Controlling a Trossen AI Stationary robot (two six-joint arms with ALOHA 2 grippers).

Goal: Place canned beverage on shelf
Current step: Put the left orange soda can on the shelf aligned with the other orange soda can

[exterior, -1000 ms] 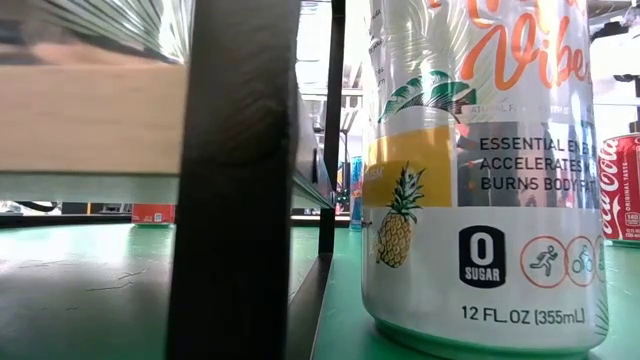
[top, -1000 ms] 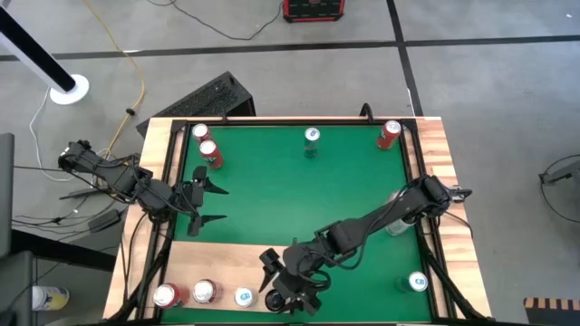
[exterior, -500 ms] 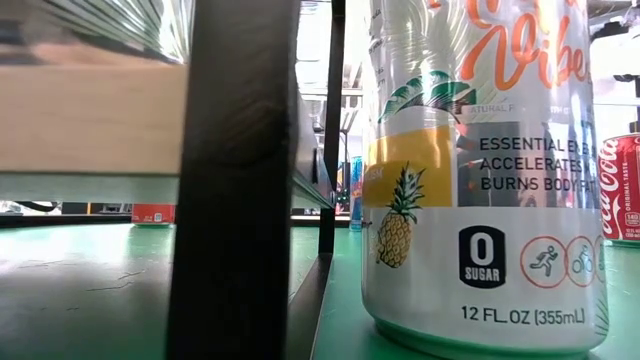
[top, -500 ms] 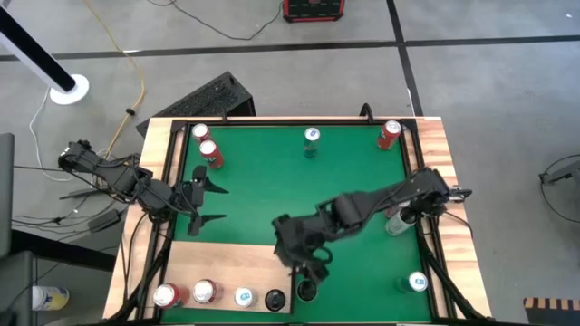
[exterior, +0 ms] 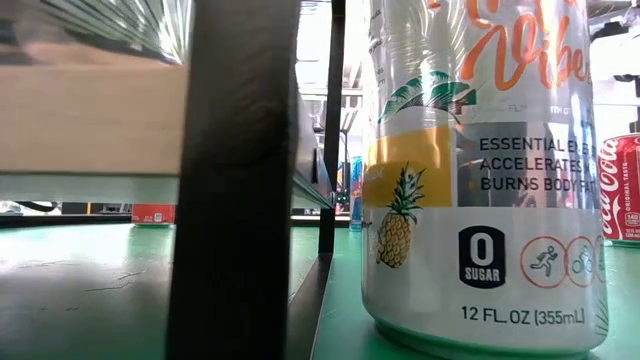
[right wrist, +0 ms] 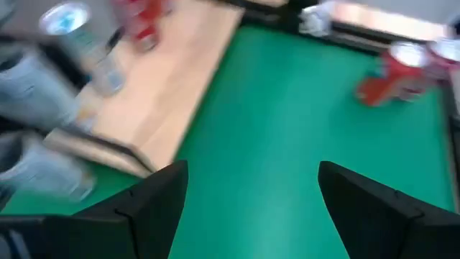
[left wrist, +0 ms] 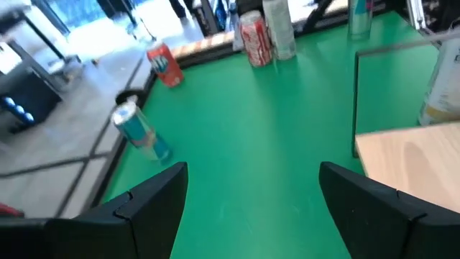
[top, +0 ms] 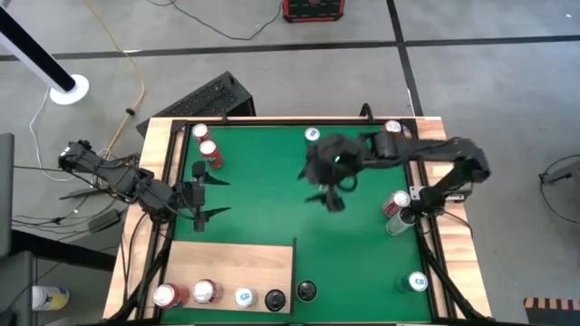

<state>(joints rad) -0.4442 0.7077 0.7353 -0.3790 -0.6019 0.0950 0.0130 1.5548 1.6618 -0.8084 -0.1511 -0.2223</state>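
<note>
Black keyboard (top: 210, 98) on floor beyond table; yellow cable (top: 116, 43), red box (top: 313, 9) farther off.

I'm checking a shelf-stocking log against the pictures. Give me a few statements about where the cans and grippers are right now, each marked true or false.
1. The right gripper holds a can. False: its fingers are open and empty above the green mat.
2. Four cans stand on the shelf. True: they line its near edge, and the black-topped can is the one nearest the shelf's corner.
3. The left gripper is open near the mat's left side. True.
4. Another dark can stands on the shelf too. False: it stands on the mat just beside the shelf.
5. No cans remain at the mat's far edge. False: several stand there, among them two red cans at the far left corner.
</note>
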